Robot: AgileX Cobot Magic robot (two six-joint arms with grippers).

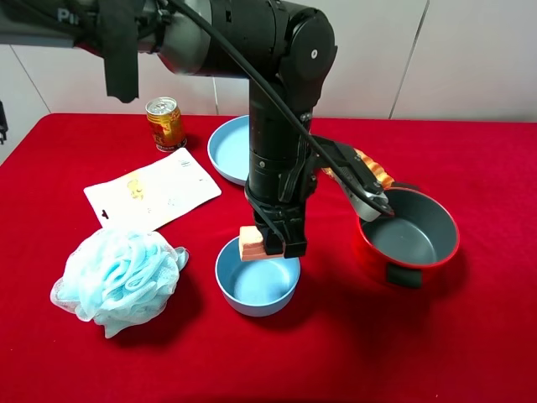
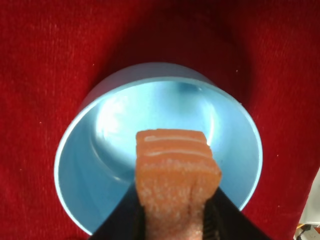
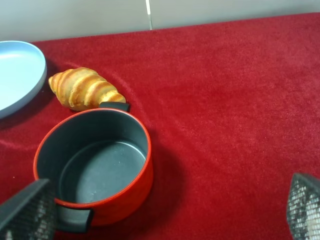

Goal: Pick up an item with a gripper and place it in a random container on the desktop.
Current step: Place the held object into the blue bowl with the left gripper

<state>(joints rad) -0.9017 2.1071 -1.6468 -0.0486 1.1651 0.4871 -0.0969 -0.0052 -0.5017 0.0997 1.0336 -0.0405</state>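
From high up, my left gripper (image 1: 273, 242) is hanging over the bowl's (image 1: 252, 304) back rim, squeezing the block (image 1: 250, 243) between its jaws. In my left wrist view, the block is poking out over the bowl's inside. In my right wrist view, my right gripper (image 3: 160, 215) is holding its jaws wide, away from the bowl, by the red pot (image 3: 135, 192).

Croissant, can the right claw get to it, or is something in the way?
Probably yes. The right gripper is open and nothing covers the croissant. But the red pot stands between them, close against the croissant, so the claw would likely have to come over it.
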